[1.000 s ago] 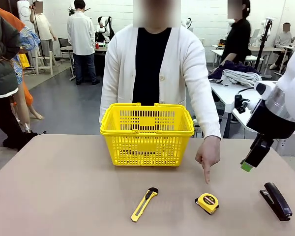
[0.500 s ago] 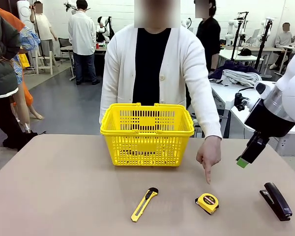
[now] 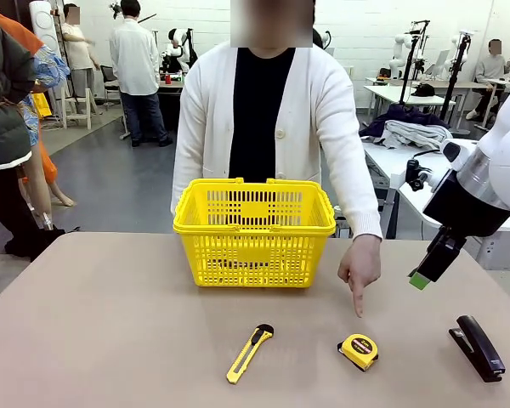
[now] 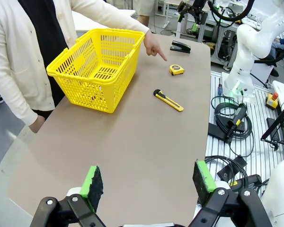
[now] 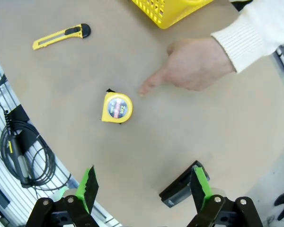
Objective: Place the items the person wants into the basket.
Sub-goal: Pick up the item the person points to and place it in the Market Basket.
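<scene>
The person's hand (image 3: 359, 270) points a finger down at the yellow-and-black tape measure (image 3: 359, 350) near the table's front; the same tape measure (image 5: 117, 108) lies under the finger (image 5: 149, 86) in the right wrist view. The yellow basket (image 3: 254, 229) stands in front of the person at mid-table. My right gripper (image 3: 421, 280) hovers open above the table, right of the pointing hand; its fingers (image 5: 89, 185) are spread with nothing between them. My left gripper (image 4: 144, 180) is open over the table's near end, far from the basket (image 4: 97, 66) and tape measure (image 4: 176, 70).
A yellow utility knife (image 3: 249, 353) lies left of the tape measure. A black stapler (image 3: 478, 347) sits at the front right edge. Cables (image 4: 232, 123) lie off the table beside it. Other people and tables stand farther back.
My right gripper shifted slightly left toward the hand, then held still. The person's pointing hand and the objects stayed put.
</scene>
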Controlling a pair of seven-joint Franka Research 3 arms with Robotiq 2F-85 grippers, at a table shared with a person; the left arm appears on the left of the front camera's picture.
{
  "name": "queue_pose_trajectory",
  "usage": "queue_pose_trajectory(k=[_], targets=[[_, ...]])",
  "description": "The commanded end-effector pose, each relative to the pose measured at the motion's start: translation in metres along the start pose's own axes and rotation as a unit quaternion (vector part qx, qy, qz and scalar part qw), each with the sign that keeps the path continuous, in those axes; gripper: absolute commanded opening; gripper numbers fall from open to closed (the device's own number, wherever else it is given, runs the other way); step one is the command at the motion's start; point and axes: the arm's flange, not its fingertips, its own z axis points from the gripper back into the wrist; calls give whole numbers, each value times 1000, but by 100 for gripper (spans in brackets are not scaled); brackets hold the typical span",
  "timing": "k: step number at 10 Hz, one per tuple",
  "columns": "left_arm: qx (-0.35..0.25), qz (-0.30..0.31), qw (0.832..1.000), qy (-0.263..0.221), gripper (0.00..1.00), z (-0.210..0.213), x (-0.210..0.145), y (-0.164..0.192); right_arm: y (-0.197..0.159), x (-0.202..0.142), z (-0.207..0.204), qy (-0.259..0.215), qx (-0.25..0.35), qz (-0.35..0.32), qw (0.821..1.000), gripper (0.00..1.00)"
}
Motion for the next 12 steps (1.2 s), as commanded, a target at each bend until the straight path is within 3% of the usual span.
queue_pose_trajectory(k=[1, 2, 6, 9, 12], targets=[[-2, -11, 1000, -12, 99, 1, 0, 1, 0, 0, 0, 3, -4, -1, 1000, 100], [-2, -11, 1000, -12, 99, 1, 0, 1, 0, 0, 0, 0, 0, 0, 1000, 100], [-2, -11, 1000, -12, 99, 1, 0, 1, 19, 42, -91, 36, 13, -5, 999, 100], [-2, -11, 1000, -12, 99, 1, 0, 1, 35, 44, -148, 58, 52, -4, 997, 100], [-2, -11, 1000, -12, 99, 1, 0, 1, 52, 40, -176, 73, 75, -4, 995, 100]])
